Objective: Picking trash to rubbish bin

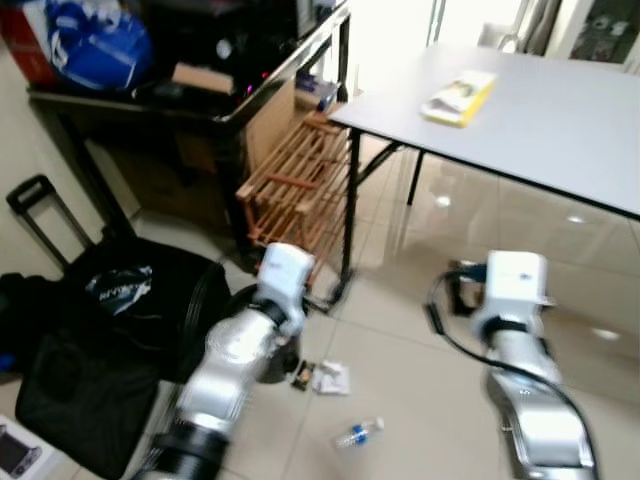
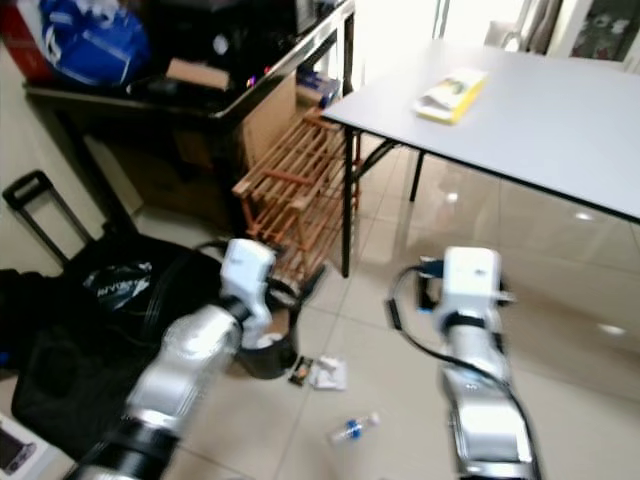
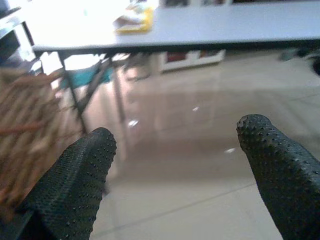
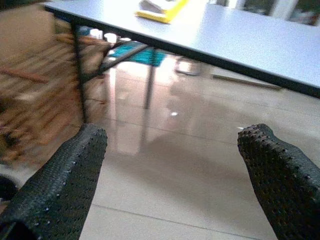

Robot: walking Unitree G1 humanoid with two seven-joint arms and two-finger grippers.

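On the floor tiles just ahead of the robot: a small plastic bottle (image 1: 359, 432) lying on its side, a crumpled white wrapper (image 1: 332, 378) and a small dark packet (image 1: 301, 375) touching it. That's the trash, all loose, none of it held. A small black bin (image 2: 266, 352) sits right beside the packet, mostly hidden behind the left forearm; likely the drop target, so the carry is short.

Left gripper (image 3: 175, 165): fingers spread wide, nothing between them. The wrist camera looks out across bare tile toward the grey table (image 1: 540, 110), so the arm is raised forward and level, not aimed down at the litter. Right gripper (image 4: 172, 170): same story, spread with nothing in it, pointing under the table edge. My read is both arms are parked in a carry/ready pose while the body lines up, which is why neither wrist camera sees the trash.

Table holds a yellow packet (image 1: 459, 98); not obviously trash, leave it. A wooden rack (image 1: 295, 180) leans by the table leg, and a black suitcase (image 1: 120, 310) sits on the robot's left.

Judgement: task barely started. Next move needs a bend or crouch and a wrist pitch down. The bottle is the easiest grab but could roll; the wrapper is flat and may slip.
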